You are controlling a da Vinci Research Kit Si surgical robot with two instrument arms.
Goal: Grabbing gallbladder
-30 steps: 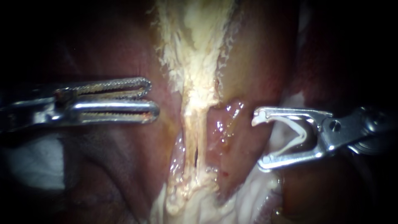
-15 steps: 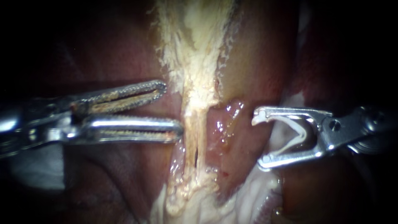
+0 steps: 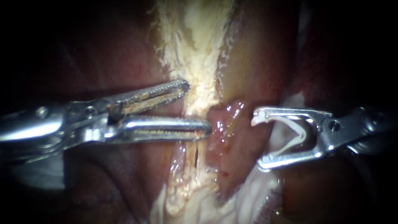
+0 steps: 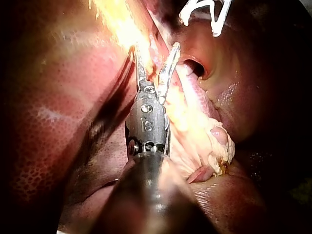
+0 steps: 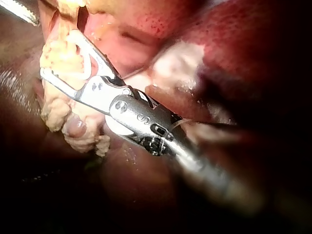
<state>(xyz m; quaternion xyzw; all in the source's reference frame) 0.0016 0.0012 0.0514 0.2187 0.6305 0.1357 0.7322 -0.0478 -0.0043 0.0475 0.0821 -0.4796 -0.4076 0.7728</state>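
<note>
The gallbladder, pale and frayed, runs down the middle of the endoscope view and narrows to a strand between dark liver. Your left instrument has its toothed jaws open astride that strand, gripping nothing. Your right instrument sits just beside glistening pink tissue, its jaws wide apart and cradling a white clip.

The left instrument, jaws spread, lies across the pale tissue band at centre and bars passage from the left. A glistening pink fold fills the gap between its lower jaw and the right instrument, whose jaws hold a wide white clip. Liver walls the left. The near stretch of the band lies uncovered.
</note>
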